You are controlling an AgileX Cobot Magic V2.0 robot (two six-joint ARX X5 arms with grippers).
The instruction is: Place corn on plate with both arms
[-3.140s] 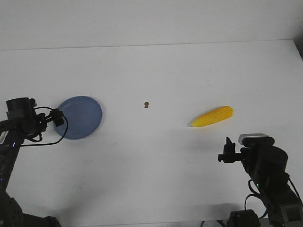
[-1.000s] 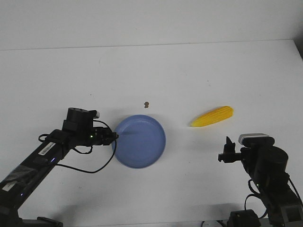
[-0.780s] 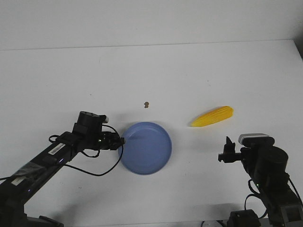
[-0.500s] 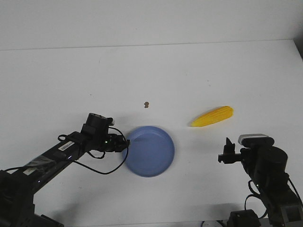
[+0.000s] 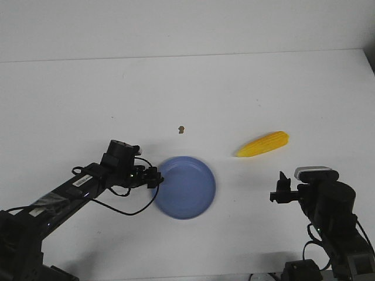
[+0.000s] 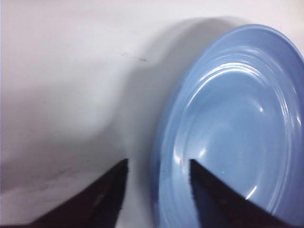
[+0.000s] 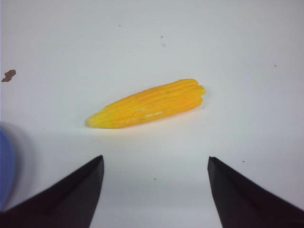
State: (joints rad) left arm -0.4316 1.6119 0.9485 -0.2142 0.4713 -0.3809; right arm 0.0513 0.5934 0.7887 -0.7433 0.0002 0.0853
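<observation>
Bright, even light (wrist views fairly sharp).

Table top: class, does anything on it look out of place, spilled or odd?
Only a tiny brown speck on the white table, lying apart from the plate and the corn. It looks like a stray crumb or stain. The plate sits flat and the corn lies whole; nothing is spilled.

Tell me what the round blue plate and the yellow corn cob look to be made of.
The round blue plate looks like glossy moulded plastic: bright highlights and faint concentric rings show on its surface. The yellow corn cob seems a plastic replica, uniformly yellow with smooth kernel rows and slight sheen, though real corn cannot be ruled out.
</observation>
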